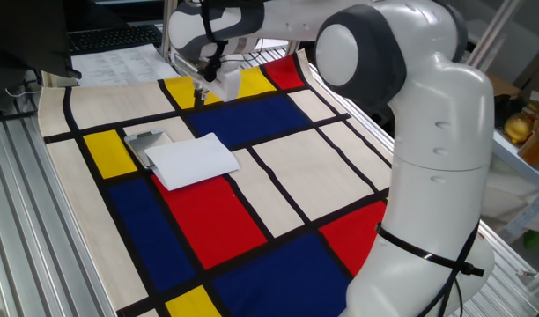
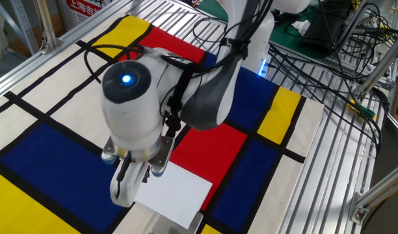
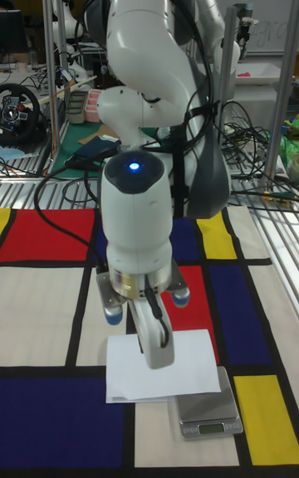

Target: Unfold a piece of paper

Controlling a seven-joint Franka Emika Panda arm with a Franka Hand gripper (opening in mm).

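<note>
The gripper is held above the cloth, clear of the piece of paper; its jaws are shut. One folded sheet is seen, lying on one grey plate, whose display is shown in the tall fixed view.

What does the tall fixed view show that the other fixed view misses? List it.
Both views show the grey plate partly covered, with a small display on its front, tucked under the paper's corner; only the tall fixed view shows the cluttered lab behind. Only the other fixed view shows the metal slats beside the cloth. Both share the folded white paper on the coloured cloth, with the gripper above it, its jaws shut.
</note>
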